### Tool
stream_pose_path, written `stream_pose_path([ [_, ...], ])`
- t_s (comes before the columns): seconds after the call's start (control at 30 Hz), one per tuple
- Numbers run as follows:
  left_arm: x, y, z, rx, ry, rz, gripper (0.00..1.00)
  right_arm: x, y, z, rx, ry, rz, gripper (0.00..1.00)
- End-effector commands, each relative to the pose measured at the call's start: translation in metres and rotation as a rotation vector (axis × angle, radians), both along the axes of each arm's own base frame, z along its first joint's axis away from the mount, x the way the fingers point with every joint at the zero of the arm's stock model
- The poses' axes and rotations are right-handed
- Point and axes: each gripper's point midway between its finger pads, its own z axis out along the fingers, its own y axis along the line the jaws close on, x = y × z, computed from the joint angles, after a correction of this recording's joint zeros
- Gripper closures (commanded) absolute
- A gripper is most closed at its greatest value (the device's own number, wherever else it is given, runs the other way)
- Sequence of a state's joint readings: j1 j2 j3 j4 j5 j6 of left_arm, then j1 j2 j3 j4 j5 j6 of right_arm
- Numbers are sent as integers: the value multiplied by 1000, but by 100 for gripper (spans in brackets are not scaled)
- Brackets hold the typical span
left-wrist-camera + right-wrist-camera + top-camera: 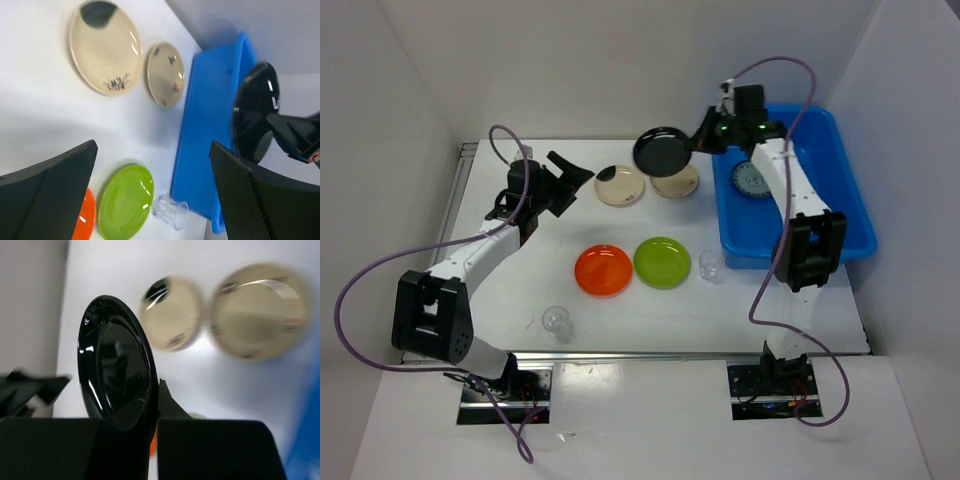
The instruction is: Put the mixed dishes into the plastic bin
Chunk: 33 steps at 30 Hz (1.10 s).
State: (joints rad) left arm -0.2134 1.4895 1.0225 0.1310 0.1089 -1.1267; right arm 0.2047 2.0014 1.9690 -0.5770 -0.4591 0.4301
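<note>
The right fingers (703, 135) are pressed onto the rim of a black plate (662, 150), pinching it so that it hangs tilted in the air at about 12 o'clock over the bench (520, 290), just beside the plastic bin (840, 215); the bin stands at 2 to 3 o'clock, and one round patterned plate (752, 178) lies on its floor toward the far left corner. The left fingers (575, 172) are spread wide with nothing between them, raised over the bench at 10 o'clock and pointing toward the two beige plates (620, 185); these lie side by side at 12 o'clock, close but apart. The orange plate (603, 269) and the lime green plate (662, 262) lie flat near the middle, almost touching; one clear cup (712, 264) stands at 3 o'clock of the green plate, just beside the bin's near wall; a second clear cup (557, 322) sits at 7 o'clock, near the front edge.
</note>
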Motion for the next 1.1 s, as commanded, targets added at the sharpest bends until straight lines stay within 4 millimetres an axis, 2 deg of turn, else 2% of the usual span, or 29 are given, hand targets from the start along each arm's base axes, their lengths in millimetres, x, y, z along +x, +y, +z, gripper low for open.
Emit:
stream_pose_path([
  [0.0,1,20,40,61,-115,25,0,18,-131,78,-78,-149,-379,99],
  [0.03,1,22,44,62,-124,34,0,21,-167,74,-107,-136,-471,99],
  [0.1,-3,23,30,68,-96,33,0,16,-206,73,-155,-109,-599,99],
  [0.13,-5,23,21,70,-85,32,0,10,-239,71,-203,-91,-700,99],
  [0.17,-5,23,21,70,-85,32,0,10,-253,71,-210,-87,-748,99],
  [0.2,-7,23,16,72,-75,32,0,5,-264,60,-221,-50,-780,99],
  [0.23,-7,23,16,72,-75,32,0,1,-285,48,-254,-23,-841,99],
  [0.33,-7,24,16,80,-77,28,0,-1,-305,31,-304,15,-920,99],
  [0.4,-7,24,16,81,-77,28,0,-1,-311,9,-338,73,-933,99],
  [0.43,-6,23,11,83,-67,28,0,2,-313,8,-345,73,-942,99],
  [0.63,-6,22,7,89,-60,15,0,19,-327,-29,-407,150,-973,99],
  [0.87,-4,23,3,94,-52,23,0,40,-336,-62,-442,206,-980,99],
  [0.97,-4,24,-3,106,-36,19,0,44,-335,-72,-439,216,-971,99],
  [1.0,-4,25,-3,109,-36,27,0,43,-335,-80,-445,234,-967,99],
  [1.07,-3,25,-7,111,-28,27,0,44,-334,-83,-438,234,-960,99],
])
